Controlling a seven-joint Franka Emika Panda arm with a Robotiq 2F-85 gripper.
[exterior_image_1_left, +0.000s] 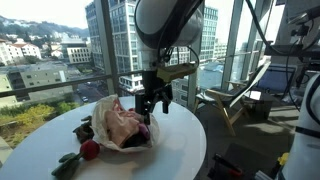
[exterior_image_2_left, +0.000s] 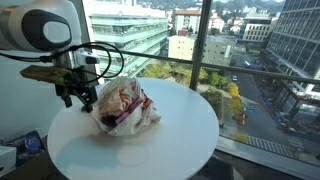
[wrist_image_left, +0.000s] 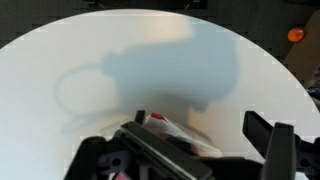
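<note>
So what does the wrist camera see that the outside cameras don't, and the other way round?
Only the wrist view: a small orange thing beyond the tabletop's edge. Only the exterior views: the whole crumpled bundle, the robot arm, city buildings through the windows and, in an exterior view, a red thing beside the bundle. Both: the round white table and the open gripper just above the bundle.

The crumpled bag (exterior_image_2_left: 125, 105) crowds the claw (exterior_image_2_left: 78, 100); the table (exterior_image_2_left: 180, 140) beyond it lies bare.
</note>
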